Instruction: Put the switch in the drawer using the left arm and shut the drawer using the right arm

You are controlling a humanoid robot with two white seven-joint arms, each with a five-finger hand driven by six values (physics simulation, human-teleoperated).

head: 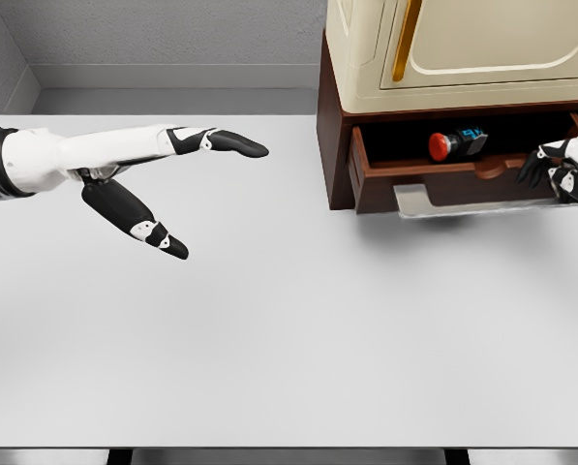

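Note:
The switch (457,144), a small dark block with a red button end and a blue mark, lies inside the open brown drawer (434,184) under the cream cabinet. My left hand (187,189) hovers over the white table at the left, far from the drawer, fingers spread and holding nothing. My right hand (560,170) shows at the right edge beside the drawer's front right corner, black fingers curled near the drawer front; whether it touches the front is unclear.
A cream cabinet (463,48) with a gold handle (405,39) sits on the brown drawer unit at the back right. A grey plate-like handle (463,201) sticks out below the drawer front. The white table (289,329) stretches across the view.

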